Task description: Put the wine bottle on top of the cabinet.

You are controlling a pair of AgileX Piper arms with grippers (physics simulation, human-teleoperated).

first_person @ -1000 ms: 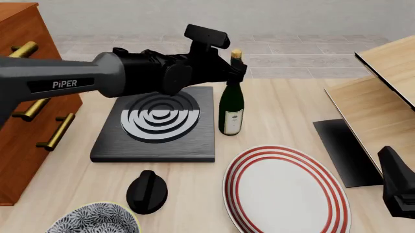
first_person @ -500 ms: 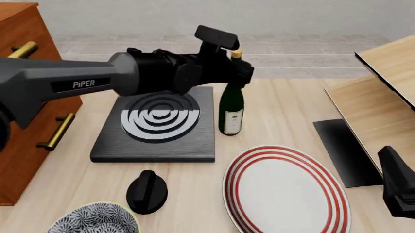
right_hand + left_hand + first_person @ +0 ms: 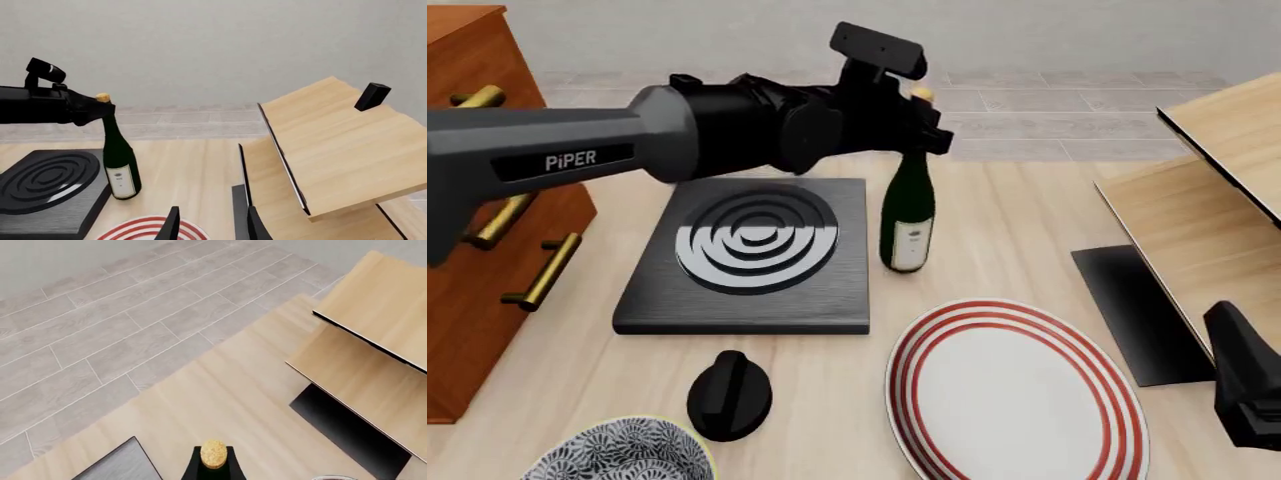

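The dark green wine bottle (image 3: 908, 215) stands upright just right of the black ringed board, its base close above the table or on it; I cannot tell which. My left gripper (image 3: 918, 128) is shut on its neck just under the tan cork (image 3: 213, 454). The right wrist view shows the same grip (image 3: 93, 111) on the bottle (image 3: 120, 165). The reddish-brown cabinet (image 3: 467, 210) with brass handles stands at the far left, its top well above the bottle. My right gripper (image 3: 212, 227) is open and empty, low at the near right by the plate.
A black board with silver rings (image 3: 754, 250) lies between cabinet and bottle. A red-striped plate (image 3: 1014, 390), a black knob (image 3: 729, 395) and a patterned bowl (image 3: 627, 455) lie at the front. Pale slanted wooden furniture (image 3: 1214, 200) fills the right side.
My left gripper moved right onto the bottle's neck and closed on it. The bottle has since risen slightly and shifted a little to the right. The right arm has not moved.
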